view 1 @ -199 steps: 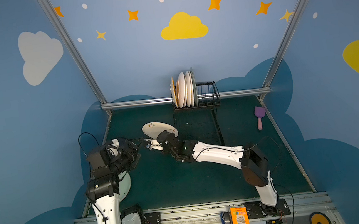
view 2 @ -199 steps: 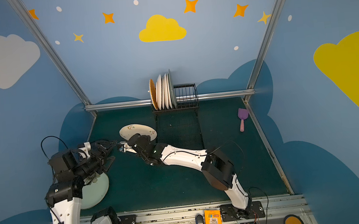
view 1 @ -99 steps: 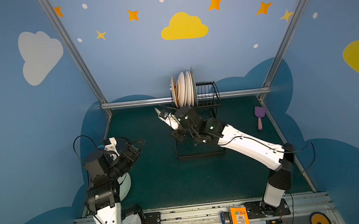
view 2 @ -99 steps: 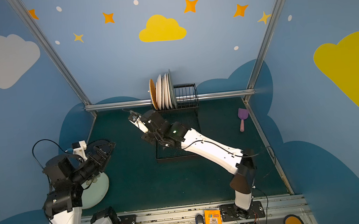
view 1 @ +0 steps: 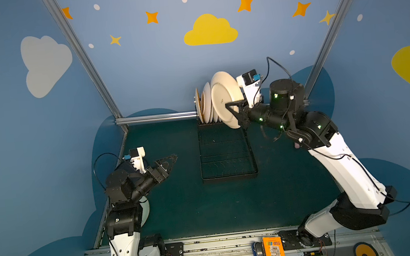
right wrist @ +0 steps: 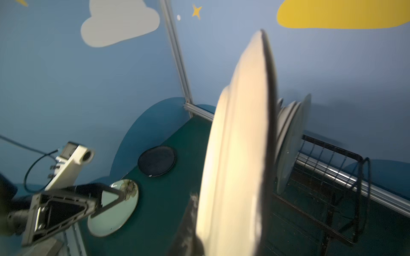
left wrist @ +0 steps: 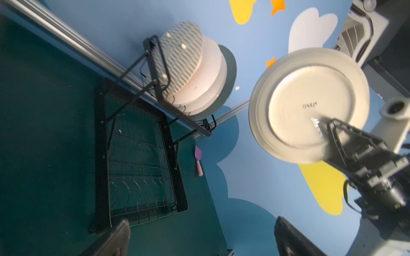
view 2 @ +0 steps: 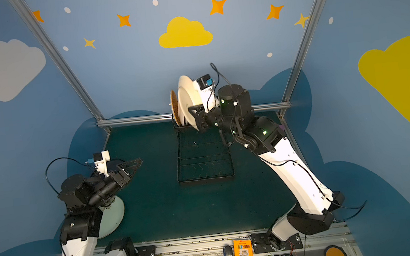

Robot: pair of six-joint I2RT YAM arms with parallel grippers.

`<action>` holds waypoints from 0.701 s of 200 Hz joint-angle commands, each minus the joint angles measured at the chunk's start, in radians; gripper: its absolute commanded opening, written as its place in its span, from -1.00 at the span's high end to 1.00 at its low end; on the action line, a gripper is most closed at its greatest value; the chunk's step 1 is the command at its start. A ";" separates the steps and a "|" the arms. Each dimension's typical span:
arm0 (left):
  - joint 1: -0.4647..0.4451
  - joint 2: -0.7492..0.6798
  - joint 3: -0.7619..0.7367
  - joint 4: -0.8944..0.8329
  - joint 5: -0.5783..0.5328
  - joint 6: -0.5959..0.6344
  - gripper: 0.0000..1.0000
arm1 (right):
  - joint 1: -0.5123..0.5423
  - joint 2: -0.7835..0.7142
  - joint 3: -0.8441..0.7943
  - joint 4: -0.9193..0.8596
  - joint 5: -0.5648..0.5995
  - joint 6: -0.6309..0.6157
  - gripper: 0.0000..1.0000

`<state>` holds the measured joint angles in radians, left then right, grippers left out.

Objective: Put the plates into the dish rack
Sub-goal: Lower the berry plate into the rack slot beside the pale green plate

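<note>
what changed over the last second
The right gripper, shut on the cream plate, carried it from low beside the left gripper up and back to the dish rack, tipping it on edge beside the racked plates. Unchanged: left gripper open, racked plates, mint plate.

R arm (view 1: 343, 166) stretched up & fwd, wrist high at rear, jaws clamped on plate (view 1: 225, 100) rim. L arm (view 1: 124, 186) low, elbow bent, jaws wide apart, empty.
</note>
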<state>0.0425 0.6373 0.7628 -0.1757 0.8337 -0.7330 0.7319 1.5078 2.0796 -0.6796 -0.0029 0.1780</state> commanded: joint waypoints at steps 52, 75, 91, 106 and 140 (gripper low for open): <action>-0.305 0.121 -0.027 0.087 -0.247 0.436 -1.00 | -0.279 0.146 0.204 0.017 -0.088 0.212 1.00; -0.325 0.108 -0.102 0.146 -0.331 0.506 -1.00 | -0.303 0.226 0.259 0.001 -0.097 0.218 1.00; -0.323 0.104 -0.132 0.174 -0.363 0.516 -1.00 | -0.311 0.273 0.285 -0.001 -0.111 0.219 1.00; -0.319 0.101 -0.123 0.164 -0.364 0.520 -1.00 | -0.312 0.313 0.305 0.003 -0.113 0.210 1.00; -0.293 0.107 -0.129 0.177 -0.349 0.510 -1.00 | -0.315 0.413 0.399 -0.030 -0.105 0.193 1.00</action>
<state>-0.2676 0.7483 0.6281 -0.0456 0.4953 -0.2501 0.4213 1.9152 2.3760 -0.7948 -0.0959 0.3847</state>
